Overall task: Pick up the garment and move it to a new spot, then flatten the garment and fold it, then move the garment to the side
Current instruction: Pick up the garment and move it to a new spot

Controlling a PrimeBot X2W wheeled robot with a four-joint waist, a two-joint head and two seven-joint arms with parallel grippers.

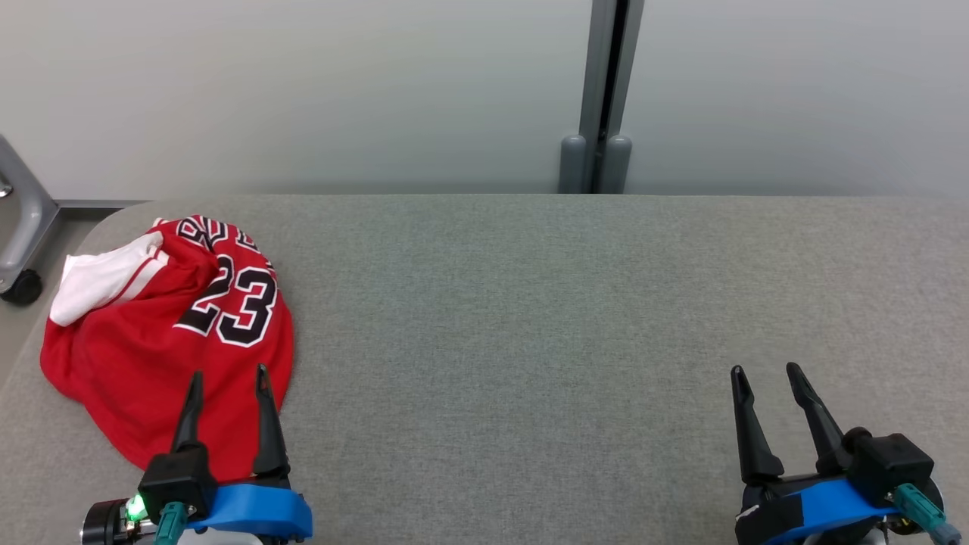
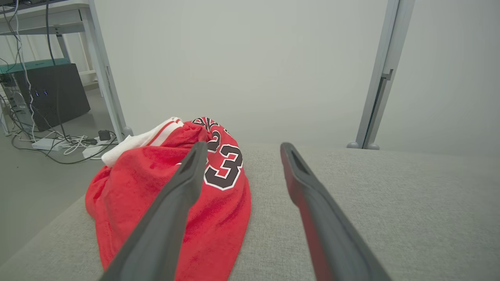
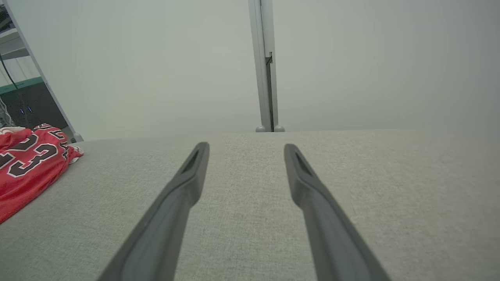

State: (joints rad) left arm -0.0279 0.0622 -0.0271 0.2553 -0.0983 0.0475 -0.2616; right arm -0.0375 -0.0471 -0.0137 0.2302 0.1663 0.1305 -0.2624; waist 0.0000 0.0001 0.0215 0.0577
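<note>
You have the red number 23 jersey (image 1: 151, 356) crumpled in a heap at the left end of the grey fabric-covered table (image 1: 530, 303), near its rounded far corner. Your left gripper (image 1: 229, 372) hangs at the jersey's near edge, jaws spread and empty. Your right gripper (image 1: 764, 368) is likewise spread, well apart over bare cloth. Pale wall panels (image 1: 303, 91) joined by a grey post (image 1: 602, 91) rise behind the table. Cables (image 2: 58, 146) and a black box (image 2: 54, 93) sit on the floor to the left.
</note>
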